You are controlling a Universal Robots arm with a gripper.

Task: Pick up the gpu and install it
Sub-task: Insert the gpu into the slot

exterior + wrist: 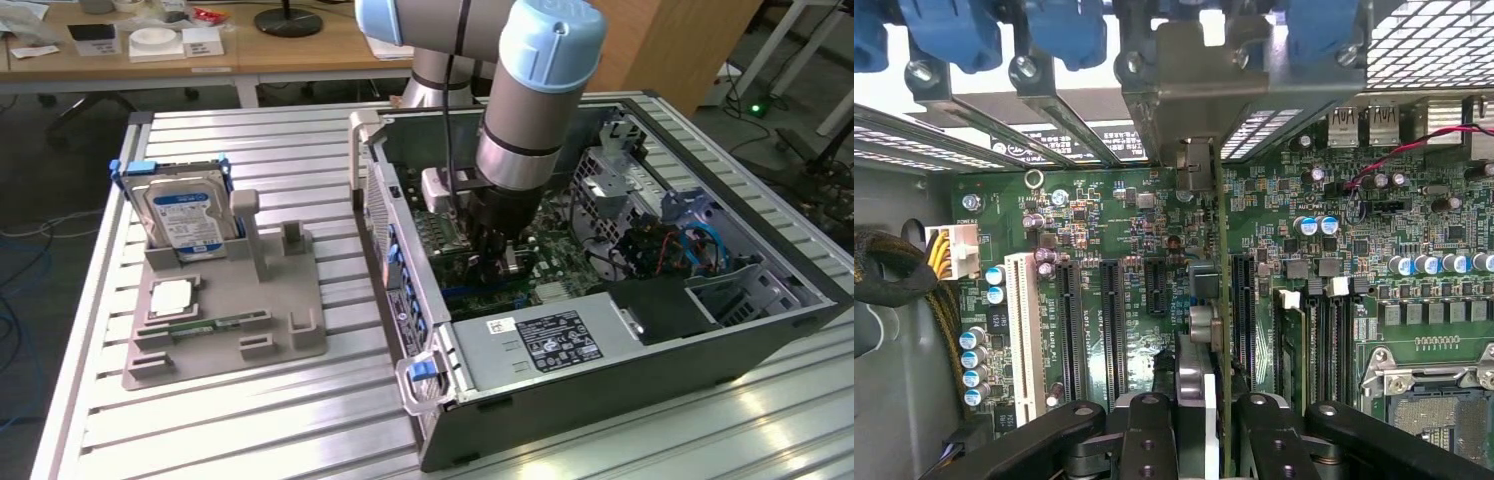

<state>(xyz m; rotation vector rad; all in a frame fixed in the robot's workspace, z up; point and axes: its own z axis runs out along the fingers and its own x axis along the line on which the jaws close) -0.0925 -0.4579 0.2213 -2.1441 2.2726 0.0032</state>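
Holding gpu (pixel 1220 300) edge-on between gripper (pixel 1199 420) fingers, above motherboard (pixel 1094 290).

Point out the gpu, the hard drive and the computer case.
gpu (pixel 1220 300): wrist view, top edge of the card held on edge above the motherboard.
hard drive (pixel 187 215): exterior view, its blue label.
computer case (pixel 641 375): exterior view, near side wall.

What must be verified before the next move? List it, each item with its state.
1. gpu clamped edge-on in the gripper: ok.
2. Bracket turned toward the rear wall of the computer case: ok.
3. Black slots beside the card empty: ok.
4. Red wire apart from the card: ok.
5. Card's lower edge lined up with one slot: cannot tell.
6. Card fully seated: cannot tell.
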